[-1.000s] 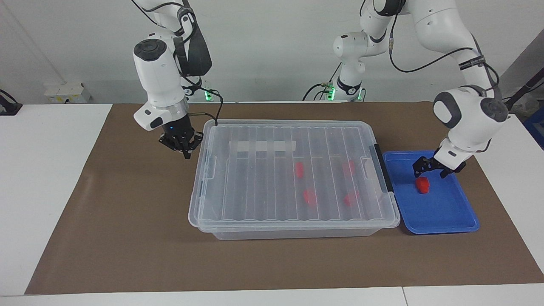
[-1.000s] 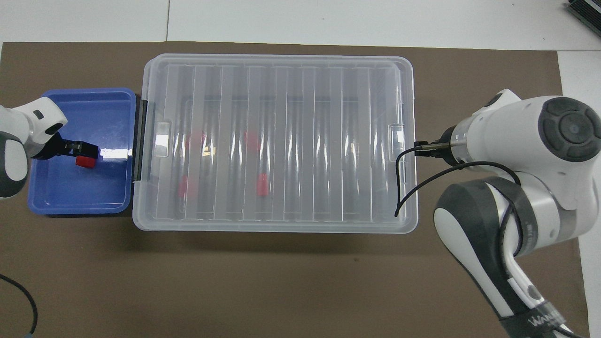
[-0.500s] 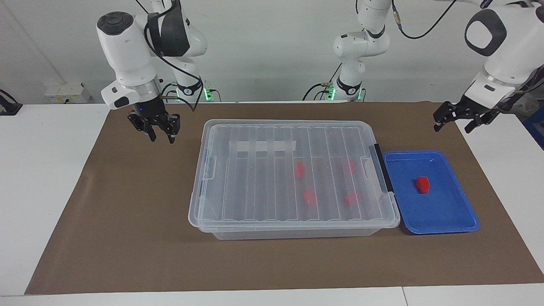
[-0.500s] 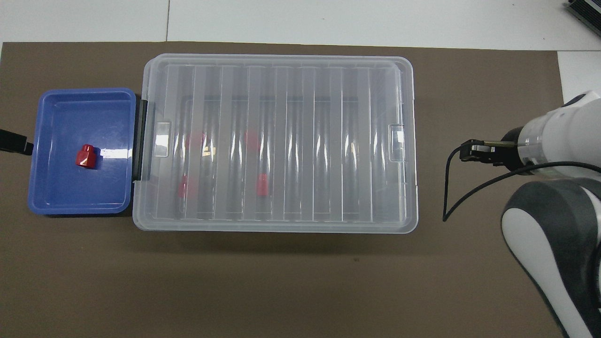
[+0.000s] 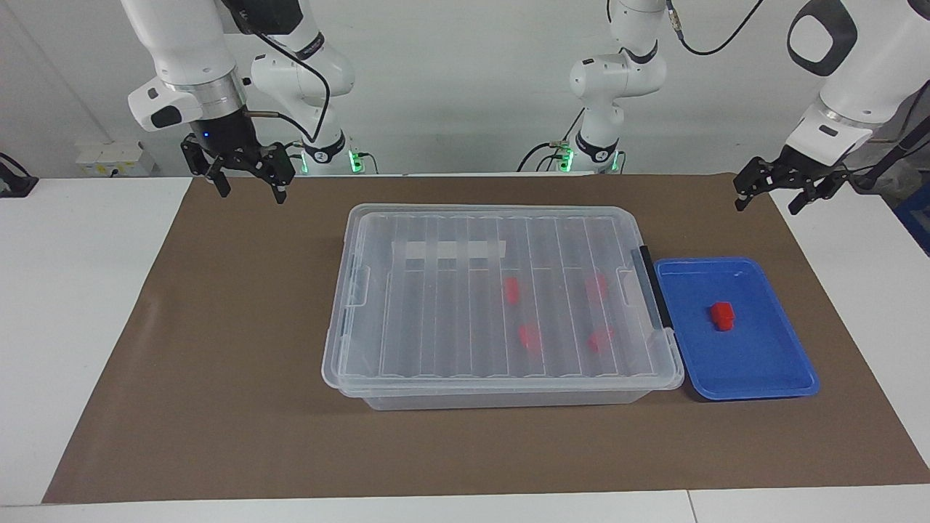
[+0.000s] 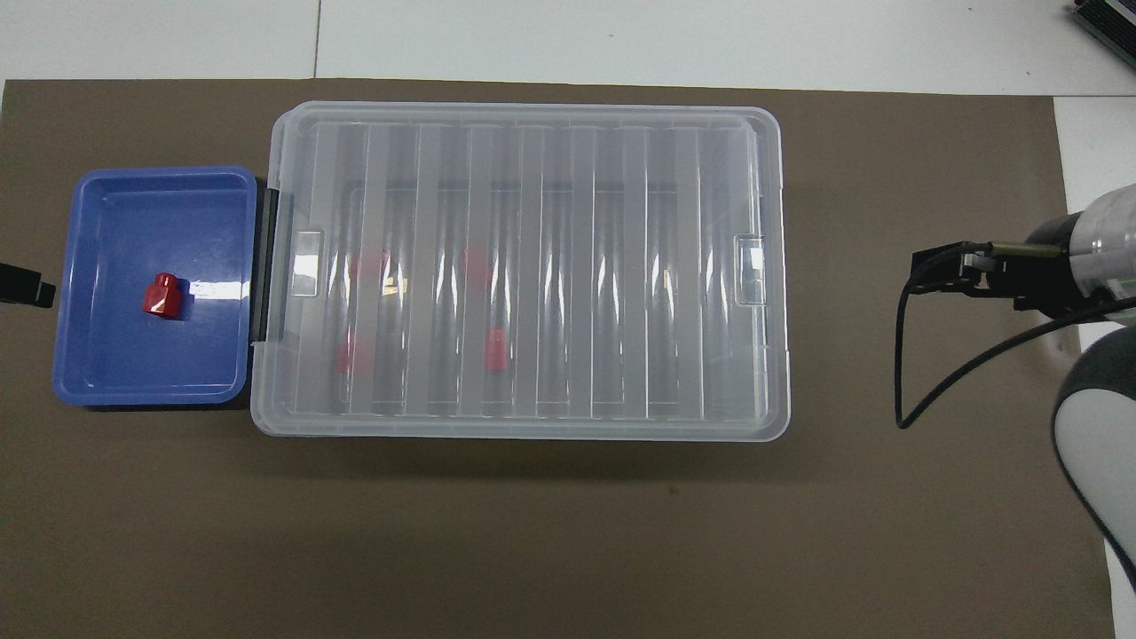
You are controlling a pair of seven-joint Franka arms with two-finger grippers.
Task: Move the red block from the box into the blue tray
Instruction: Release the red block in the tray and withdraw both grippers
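The red block (image 5: 723,316) is lying in the blue tray (image 5: 770,378) (beside the closed box (image 5: 501,363)) — left gripper (image 5: 766,192) and right gripper (image 5: 248,181) are hanging spread, empty.

I am seeing a bright red block (image 5: 723,316) showing against a blue tray (image 5: 763,363), beside a clear, ribbed box (image 5: 436,363) on brown matting (image 5: 218,399).

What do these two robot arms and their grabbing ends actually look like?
Both arms are glossy white with rounded joints and dark grey caps. Black cables run along them, and green lights glow at their bases. The right gripper and left gripper are black, each with two thin fingers; a small blue light shows above the right one.
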